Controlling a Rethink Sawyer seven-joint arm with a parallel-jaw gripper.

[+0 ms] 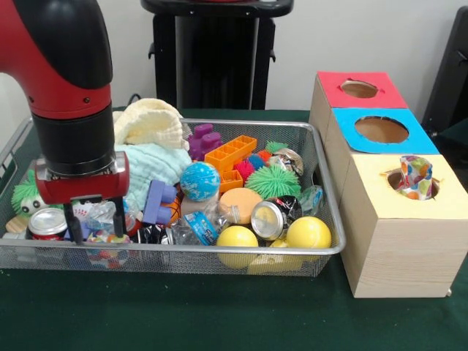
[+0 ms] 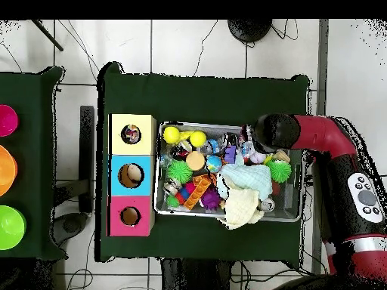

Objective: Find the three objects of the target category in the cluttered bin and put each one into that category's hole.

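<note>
A green-clothed table (image 1: 219, 314) carries a wire mesh bin (image 1: 219, 256) and, well off to the side of the pincer (image 1: 93, 228), a row of three wooden boxes touching end to end. The yellow-topped box (image 1: 398, 241) stands farthest forward, the blue-topped box (image 1: 380, 131) sits in the middle, and the red-topped box (image 1: 358, 89) lies at the back. The pincer hangs over the bin's end farthest from the boxes. Seen from overhead, the table stands on a pale tiled floor (image 2: 196, 45).
</note>
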